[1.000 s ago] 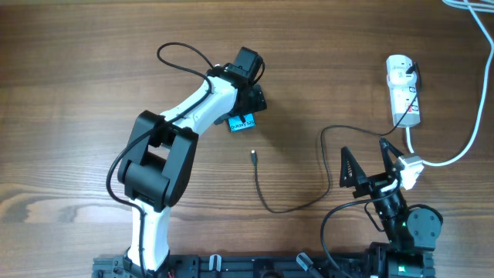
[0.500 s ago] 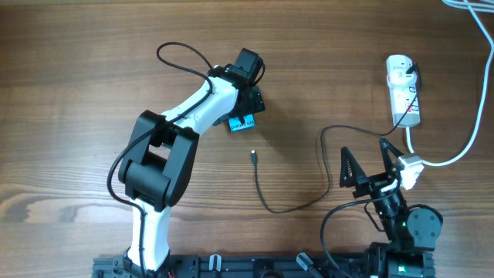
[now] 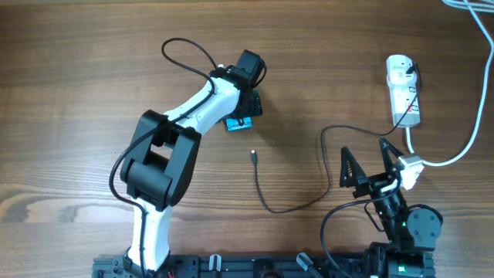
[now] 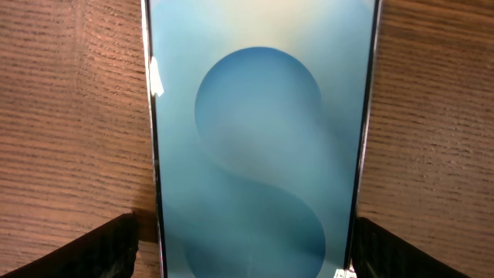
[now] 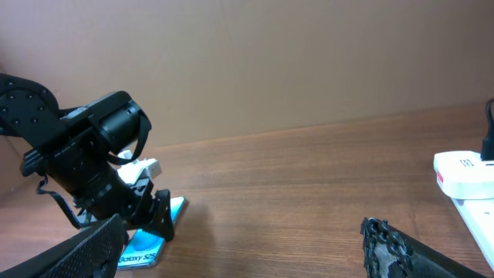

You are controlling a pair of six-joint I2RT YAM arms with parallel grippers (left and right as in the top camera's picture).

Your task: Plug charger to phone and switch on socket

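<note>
From overhead, the left gripper (image 3: pixel 245 108) sat just above the middle of the frame, with only a blue corner of the phone (image 3: pixel 238 123) peeking out beneath it on the tabletop (image 3: pixel 77 69). The left wrist view showed what that angle hid. The teal screen with its pale oval filled the frame, lying flat, with a black fingertip (image 4: pixel 93 251) at one long edge and its mate at the other. The jaws were drawn in to the phone's width and gripped it across.

The charger (image 3: pixel 266 202) lay free. Its small plug tip rested just below and right of the phone, apart from it, and the black cable looped down, right and up towards the frame's right side. Neither wrist view showed the cable.

The socket (image 3: pixel 403 91) lay at upper right with a black plug in its top end, and a thick white cord (image 3: pixel 463 147) curved past it. The right gripper (image 3: pixel 369 158) stood at lower right, well below the socket. Its jaws were spread wide and held nothing. The right wrist view confirmed this, with one fingertip (image 5: pixel 100 247) at lower left and the other at lower right. That view also caught the socket's end at its right edge, and the left gripper over the phone at lower left.
</note>
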